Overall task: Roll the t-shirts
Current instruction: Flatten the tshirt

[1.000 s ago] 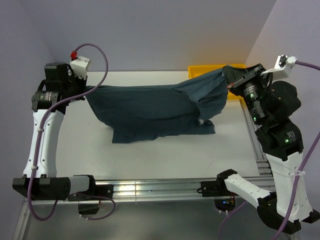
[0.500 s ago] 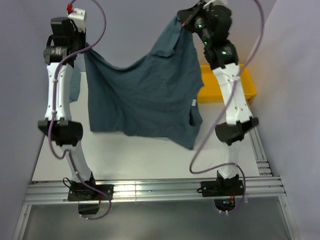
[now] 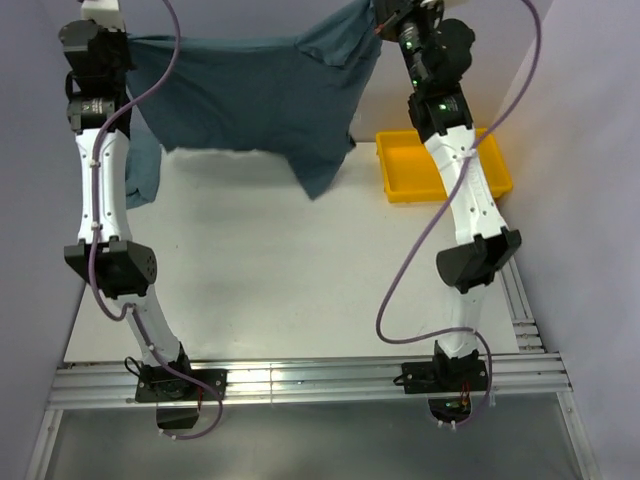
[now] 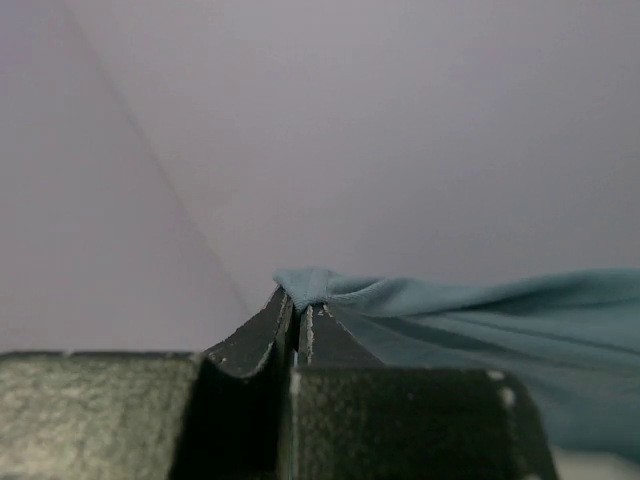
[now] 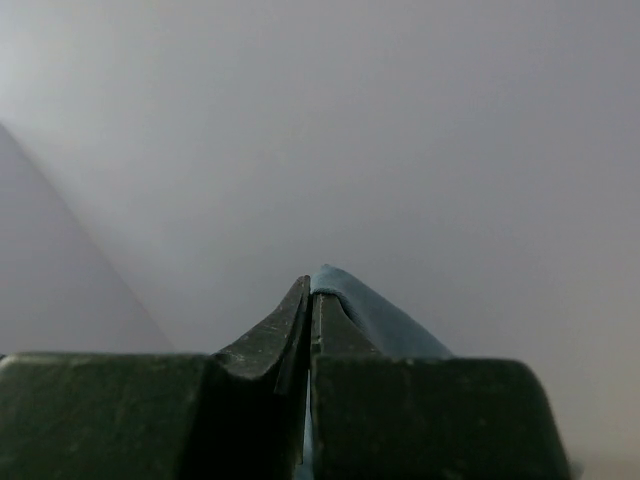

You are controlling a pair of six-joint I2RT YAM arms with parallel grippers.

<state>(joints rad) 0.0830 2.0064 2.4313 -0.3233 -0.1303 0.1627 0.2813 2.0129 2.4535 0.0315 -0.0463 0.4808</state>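
Slate-blue t-shirt (image 3: 250,100) hangs spread in the air over the far side of the white table (image 3: 280,270), stretched between both raised arms | left gripper (image 4: 298,318) pinched tight on one bunched edge, right gripper (image 5: 308,295) clamped on another: wrist views show the nips, only the overhead shows the drape | yellow tray (image 3: 400,192) on the table, right of the hanging cloth

Slate-blue t-shirt (image 3: 250,100) hangs spread in the air, one corner drooping.
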